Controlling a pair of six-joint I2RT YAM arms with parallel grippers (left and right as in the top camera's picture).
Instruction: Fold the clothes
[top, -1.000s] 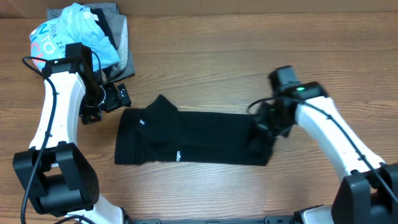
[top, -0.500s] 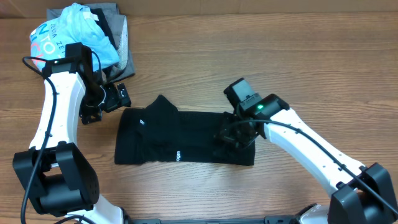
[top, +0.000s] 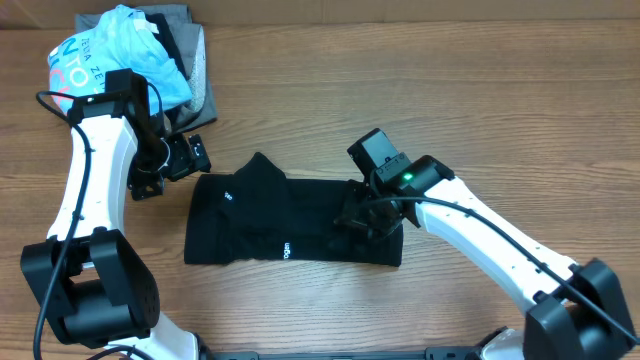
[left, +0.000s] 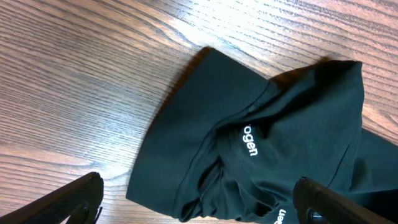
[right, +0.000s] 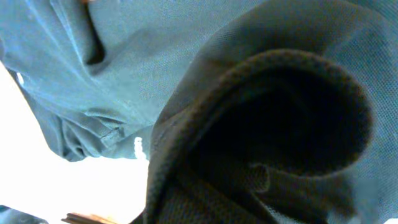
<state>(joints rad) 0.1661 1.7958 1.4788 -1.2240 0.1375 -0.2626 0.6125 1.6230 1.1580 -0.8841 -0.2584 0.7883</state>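
Overhead view first: the black T-shirt (top: 260, 225) is seen laid out lengthwise on the wooden table (top: 450, 90), roughly in the middle, with small white logos visible near the neck and the hem. Its right end is pinched and lifted by the right gripper (top: 368, 213), so a flap of fabric is doubled over the body there. On the right wrist cam pretty much nothing but bunched dark cloth is shown, right up against the lens, and the fingers can't be made out. The left gripper (top: 188, 157) is parked just off the shirt's upper left corner, not touching it, and its fingers (left: 71, 200) are spread wide with nothing held. Over in the far left corner, a light blue plastic bag (top: 115, 50) is piled on some grey folded garments (top: 195, 55).
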